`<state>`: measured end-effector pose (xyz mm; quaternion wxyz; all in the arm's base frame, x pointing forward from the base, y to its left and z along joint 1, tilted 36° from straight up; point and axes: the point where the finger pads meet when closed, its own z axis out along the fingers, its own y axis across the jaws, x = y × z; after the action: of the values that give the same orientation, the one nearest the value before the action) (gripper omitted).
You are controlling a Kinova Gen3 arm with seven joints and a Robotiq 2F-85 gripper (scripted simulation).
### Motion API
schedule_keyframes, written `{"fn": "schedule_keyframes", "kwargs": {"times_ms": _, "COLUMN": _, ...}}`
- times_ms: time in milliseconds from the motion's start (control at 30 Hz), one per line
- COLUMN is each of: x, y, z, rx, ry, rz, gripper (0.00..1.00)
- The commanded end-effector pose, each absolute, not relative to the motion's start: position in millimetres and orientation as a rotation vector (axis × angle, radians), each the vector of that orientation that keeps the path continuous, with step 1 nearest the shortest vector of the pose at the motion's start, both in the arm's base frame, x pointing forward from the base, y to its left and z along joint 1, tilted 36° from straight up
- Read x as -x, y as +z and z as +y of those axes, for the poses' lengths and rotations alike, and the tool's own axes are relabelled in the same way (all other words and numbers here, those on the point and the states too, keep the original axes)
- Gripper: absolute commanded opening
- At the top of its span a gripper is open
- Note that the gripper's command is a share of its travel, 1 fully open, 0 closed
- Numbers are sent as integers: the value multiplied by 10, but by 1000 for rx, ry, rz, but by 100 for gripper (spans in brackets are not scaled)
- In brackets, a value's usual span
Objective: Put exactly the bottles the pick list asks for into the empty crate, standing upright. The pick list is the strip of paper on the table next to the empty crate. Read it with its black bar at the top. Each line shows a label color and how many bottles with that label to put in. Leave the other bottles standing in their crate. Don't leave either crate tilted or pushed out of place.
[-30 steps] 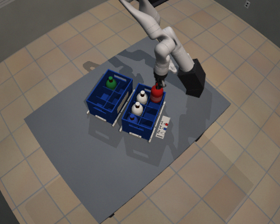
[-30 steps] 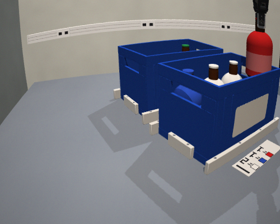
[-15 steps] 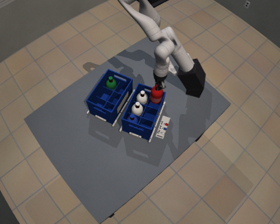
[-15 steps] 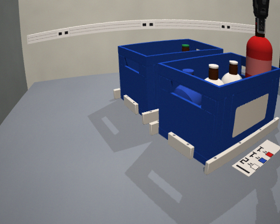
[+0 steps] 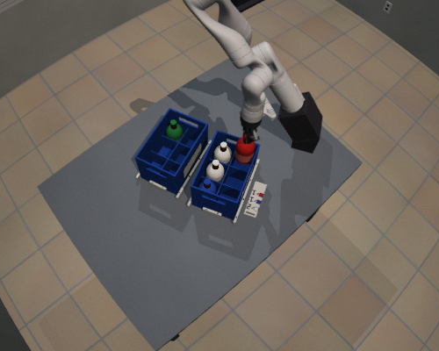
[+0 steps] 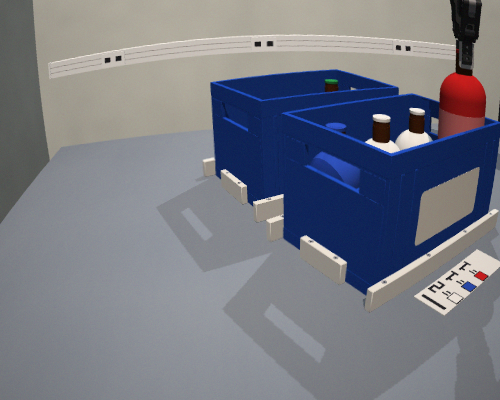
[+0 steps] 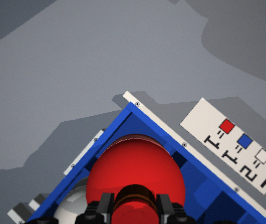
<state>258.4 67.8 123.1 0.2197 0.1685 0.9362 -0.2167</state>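
Observation:
My gripper [image 5: 249, 137] [image 6: 465, 57] [image 7: 135, 206] is shut on the neck of the red bottle [image 5: 245, 151] [image 6: 462, 95] [image 7: 134, 165]. The bottle is upright, partly lowered into a corner compartment of the crate beside the list [image 5: 214, 205] [image 6: 334, 215]; its shoulder and upper label stand above the rim. That crate also holds two white bottles [image 5: 223, 154] [image 5: 215, 171] [image 6: 381, 132] [image 6: 417, 122] and a blue bottle [image 5: 207, 188] [image 6: 336, 129]. The pick list [image 5: 261, 186] [image 6: 489, 262] [image 7: 196, 120] reads white 2, blue 1, red 1. The bottle's base is hidden.
The other crate [image 5: 157, 177] [image 6: 239, 145] stands alongside with a green bottle [image 5: 174, 131] [image 6: 331, 86] in it. Low white strips [image 6: 324, 259] edge both crates. Both crates look level. In the list-side crate, two compartments beyond the red bottle are empty.

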Motion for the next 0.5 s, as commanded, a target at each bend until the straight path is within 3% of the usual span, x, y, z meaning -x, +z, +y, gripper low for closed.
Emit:
{"fn": "schedule_keyframes", "kwargs": {"times_ms": 0, "x": -2597, "y": 1204, "z": 667, "rx": -465, "ry": -598, "rz": 2589, "gripper": 10}}
{"fn": "schedule_keyframes", "kwargs": {"times_ms": 467, "x": -2638, "y": 1107, "z": 609, "rx": -465, "ry": -598, "rz": 2589, "gripper": 10}}
